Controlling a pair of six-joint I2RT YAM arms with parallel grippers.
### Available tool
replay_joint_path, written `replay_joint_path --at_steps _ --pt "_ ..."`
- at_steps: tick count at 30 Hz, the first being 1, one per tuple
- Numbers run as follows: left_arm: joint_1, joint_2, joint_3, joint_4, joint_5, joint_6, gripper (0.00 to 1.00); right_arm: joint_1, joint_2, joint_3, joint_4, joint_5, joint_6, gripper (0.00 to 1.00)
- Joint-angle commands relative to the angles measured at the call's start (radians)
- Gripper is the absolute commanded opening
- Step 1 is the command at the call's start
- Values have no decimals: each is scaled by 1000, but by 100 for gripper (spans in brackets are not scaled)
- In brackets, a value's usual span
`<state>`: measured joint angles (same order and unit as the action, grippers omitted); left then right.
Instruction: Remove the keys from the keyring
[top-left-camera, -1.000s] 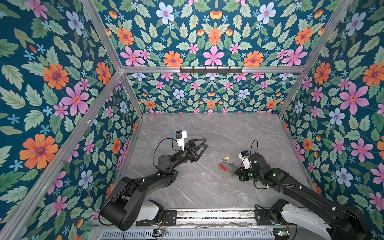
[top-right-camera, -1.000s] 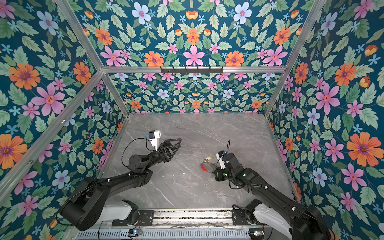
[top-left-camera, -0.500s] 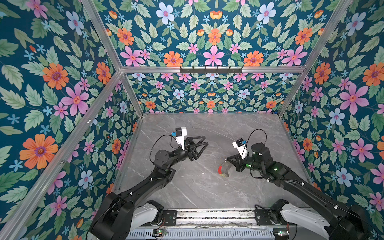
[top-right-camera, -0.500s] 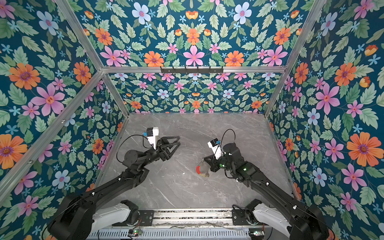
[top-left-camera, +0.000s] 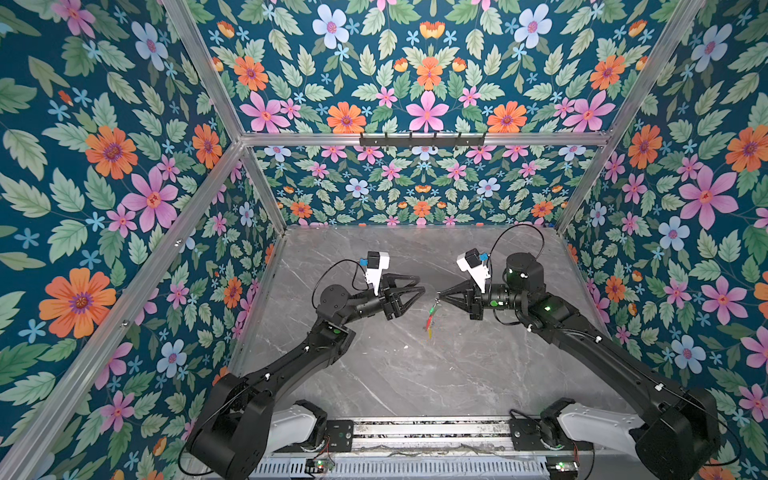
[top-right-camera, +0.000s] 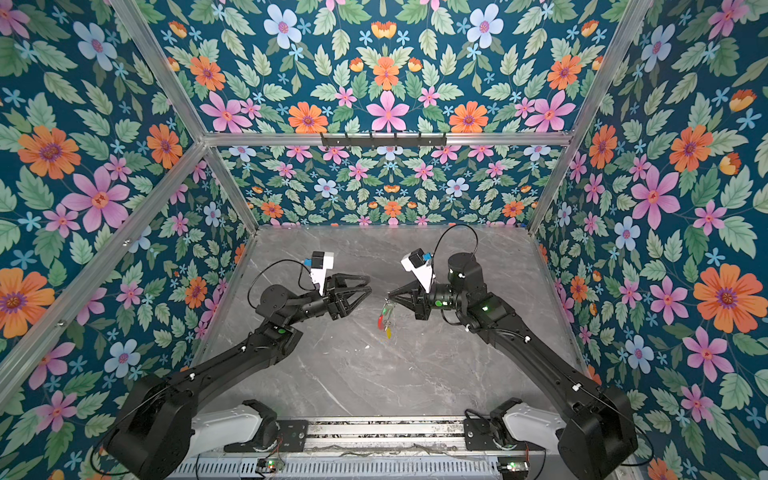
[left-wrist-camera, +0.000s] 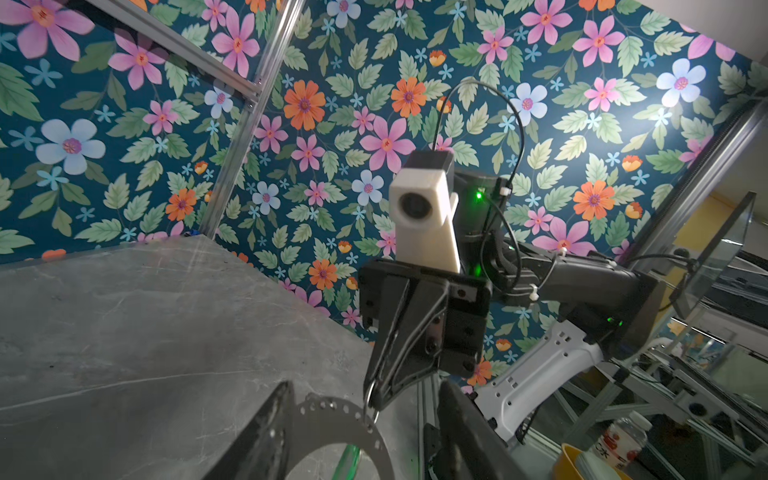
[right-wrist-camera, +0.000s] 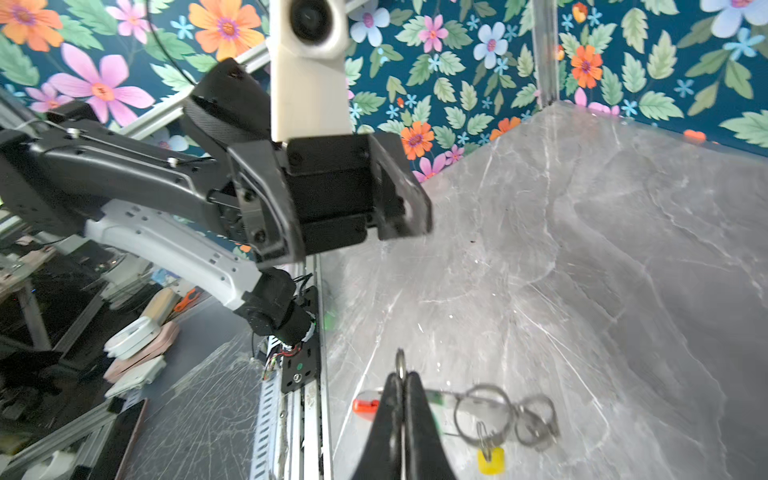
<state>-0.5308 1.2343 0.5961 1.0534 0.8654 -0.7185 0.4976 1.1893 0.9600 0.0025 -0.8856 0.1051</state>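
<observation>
My right gripper (top-left-camera: 441, 293) (right-wrist-camera: 402, 384) is shut on a small silver ring (right-wrist-camera: 400, 360) of the keyring (top-left-camera: 431, 318) (top-right-camera: 386, 318), held up above the grey table (top-left-camera: 415, 374). The wire loop hangs below the fingertips with its red sleeve (right-wrist-camera: 365, 405), more silver rings (right-wrist-camera: 484, 411) and the yellow-headed key (right-wrist-camera: 490, 459) (top-right-camera: 389, 332). The green-headed key (top-left-camera: 434, 309) shows only partly beside the fingers. My left gripper (top-left-camera: 419, 291) (left-wrist-camera: 365, 401) is open, facing the right one tip to tip and touching nothing.
Floral walls close the cell at the back and on both sides. An aluminium rail (top-left-camera: 415, 432) with both arm bases runs along the front edge. A black hook rack (top-left-camera: 419, 139) is fixed to the back wall frame.
The right gripper has lifted the keyring off the table and swung it up toward the middle. The left gripper has stayed at about the same height and its jaws have narrowed somewhat.
</observation>
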Motion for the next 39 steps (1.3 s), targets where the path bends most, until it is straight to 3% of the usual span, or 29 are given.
replay_joint_path --at_steps 1,4,11,14,26,39 --pt "0 32 3 151 101 -67 57 -3 9 19 68 -115 15 0" --pt "0 66 1 257 135 -127 48 -3 9 17 99 -148 39 0" --pt "-1 147 2 491 194 -279 43 -5 4 25 123 -175 69 0" --pt "-3 181 8 554 201 -328 36 -5 10 31 121 -169 77 0" --pt "-14 193 11 542 198 -329 24 -2 33 51 117 -148 88 0" --pt "-28 194 25 488 190 -305 24 21 45 87 77 -134 63 0"
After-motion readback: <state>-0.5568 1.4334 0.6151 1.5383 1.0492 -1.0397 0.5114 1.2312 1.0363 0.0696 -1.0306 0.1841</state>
